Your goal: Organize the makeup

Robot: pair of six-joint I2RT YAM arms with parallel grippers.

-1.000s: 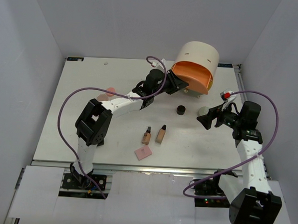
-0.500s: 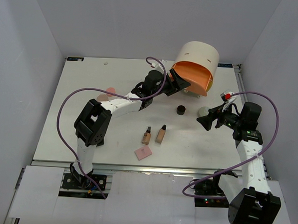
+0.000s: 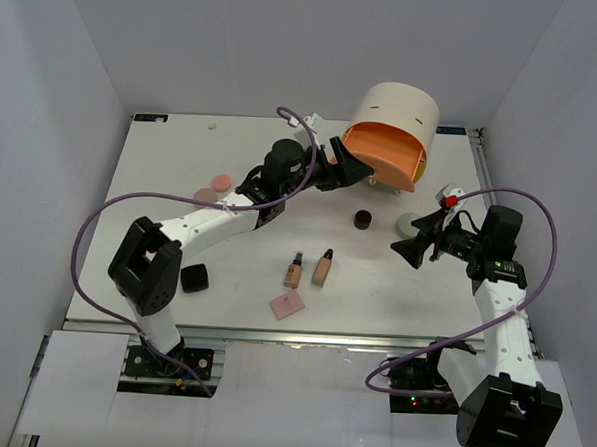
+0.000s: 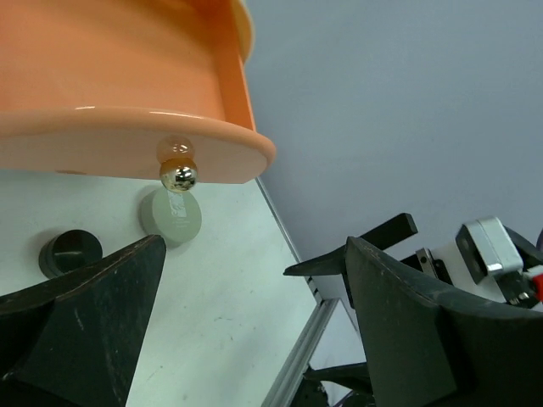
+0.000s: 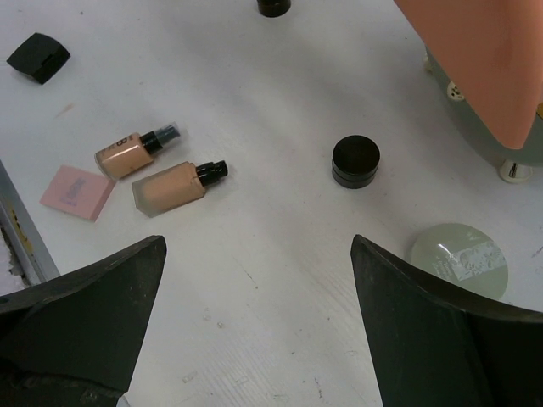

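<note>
Two beige bottles (image 3: pixel 293 272) (image 3: pixel 323 269) flat on the table (image 3: pixel 161 166), side by side, caps toward the far edge. Just nearer, a pink square (image 3: pixel 287 305); well to the left, a black compact (image 3: pixel 195 277). Farther back, a black jar (image 3: pixel 362 220) and a pale green jar (image 3: pixel 409 225), all outside the orange drawer (image 3: pixel 382 153) swung out of the cream cylinder (image 3: pixel 397 104). Left gripper (image 3: pixel 344 163) spread wide before the drawer's knob (image 4: pixel 179 174), holding nothing. Right gripper (image 3: pixel 412 237) wide open, empty, beside the green jar.
</note>
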